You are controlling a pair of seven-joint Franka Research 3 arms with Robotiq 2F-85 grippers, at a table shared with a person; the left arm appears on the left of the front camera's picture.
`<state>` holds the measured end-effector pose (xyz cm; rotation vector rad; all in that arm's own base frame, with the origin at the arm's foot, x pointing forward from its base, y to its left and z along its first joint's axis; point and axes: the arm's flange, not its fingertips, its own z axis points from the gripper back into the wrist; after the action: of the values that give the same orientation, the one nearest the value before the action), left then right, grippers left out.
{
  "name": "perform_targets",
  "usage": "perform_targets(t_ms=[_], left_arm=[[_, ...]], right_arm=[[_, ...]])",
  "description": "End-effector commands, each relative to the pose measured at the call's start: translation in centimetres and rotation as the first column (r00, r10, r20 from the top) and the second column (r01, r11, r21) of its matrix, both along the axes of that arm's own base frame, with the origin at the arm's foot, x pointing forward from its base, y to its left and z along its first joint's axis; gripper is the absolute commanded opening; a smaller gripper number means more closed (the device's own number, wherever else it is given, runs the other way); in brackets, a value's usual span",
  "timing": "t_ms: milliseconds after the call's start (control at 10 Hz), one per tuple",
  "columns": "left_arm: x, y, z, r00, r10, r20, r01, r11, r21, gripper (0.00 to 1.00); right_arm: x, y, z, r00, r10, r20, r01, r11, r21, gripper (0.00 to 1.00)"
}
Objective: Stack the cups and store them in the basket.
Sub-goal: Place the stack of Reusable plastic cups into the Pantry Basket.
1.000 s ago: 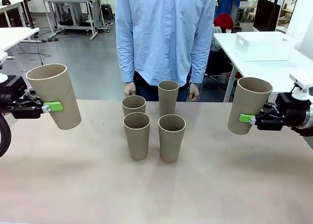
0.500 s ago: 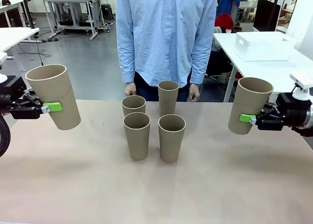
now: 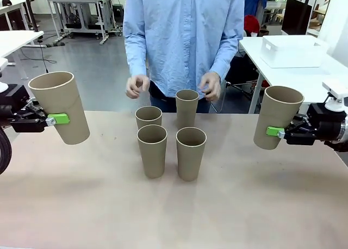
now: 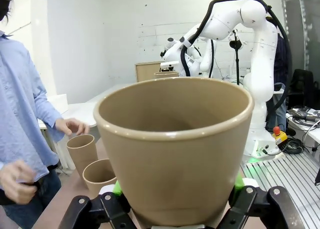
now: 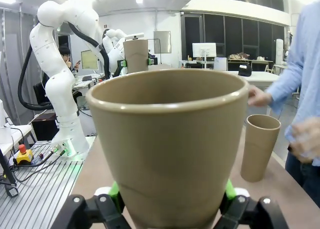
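At the table's left edge my left gripper (image 3: 54, 119) is shut on a tan cup (image 3: 58, 106), tilted and held off the table; in the left wrist view that cup (image 4: 175, 149) sits between the green pads (image 4: 117, 188). My right gripper (image 3: 274, 131) is shut on another cup (image 3: 277, 117) at the right; the right wrist view has this cup (image 5: 170, 149) up close. Several cups stand upright mid-table, the nearest two (image 3: 152, 150) (image 3: 191, 153) side by side. The person's hands (image 3: 136, 86) (image 3: 210, 86) hover above the far cups. The white basket (image 3: 291, 50) lies on a separate table, back right.
The person stands at the far edge of the brown table (image 3: 174, 216), facing me. Wide bare tabletop lies in front of the standing cups and between them and each gripper. White tables and other equipment stand in the room behind.
The person's hands have lifted from the far table edge to waist height above the cups. Both arms and their held cups have stayed still.
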<state>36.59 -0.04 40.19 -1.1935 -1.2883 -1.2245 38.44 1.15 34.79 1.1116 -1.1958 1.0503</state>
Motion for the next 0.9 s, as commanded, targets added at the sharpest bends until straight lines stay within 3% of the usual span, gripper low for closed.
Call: perform_targets(t_ms=[0, 800], left_arm=[[-0.29, 0.20, 0.31, 1.000, -0.004, 0.007, 0.004, 1.000, -0.003, 0.85], [-0.29, 0.20, 0.31, 1.000, -0.004, 0.007, 0.004, 1.000, -0.003, 0.85]], right_arm=[[0.02, -0.01, 0.16, 1.000, -0.002, 0.011, 0.002, 1.000, -0.003, 0.84], [0.02, -0.01, 0.16, 1.000, -0.002, 0.011, 0.002, 1.000, -0.003, 0.84]])
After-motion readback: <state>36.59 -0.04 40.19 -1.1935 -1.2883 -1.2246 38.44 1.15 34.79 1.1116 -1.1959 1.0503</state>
